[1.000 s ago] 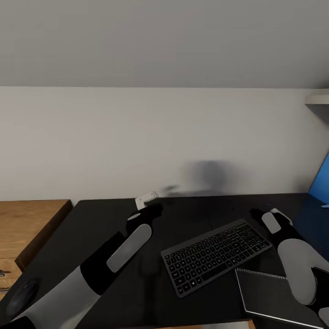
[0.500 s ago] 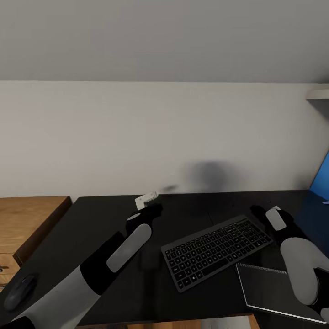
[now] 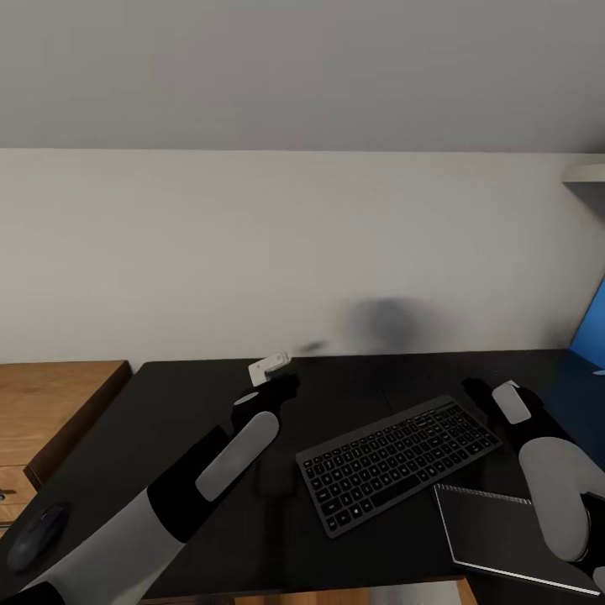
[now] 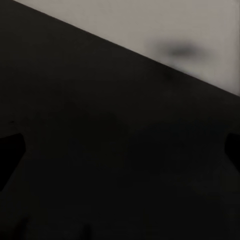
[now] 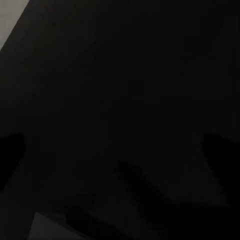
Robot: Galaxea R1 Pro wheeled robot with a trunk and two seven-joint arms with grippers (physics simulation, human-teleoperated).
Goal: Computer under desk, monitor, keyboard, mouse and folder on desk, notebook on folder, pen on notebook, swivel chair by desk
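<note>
The keyboard lies skewed on the black desk, with the notebook touching its near right corner. The mouse sits at the desk's near left edge. A small white object in view is part of the left gripper. Left gripper and right gripper hover over the desk with fingers apart, likewise
</note>
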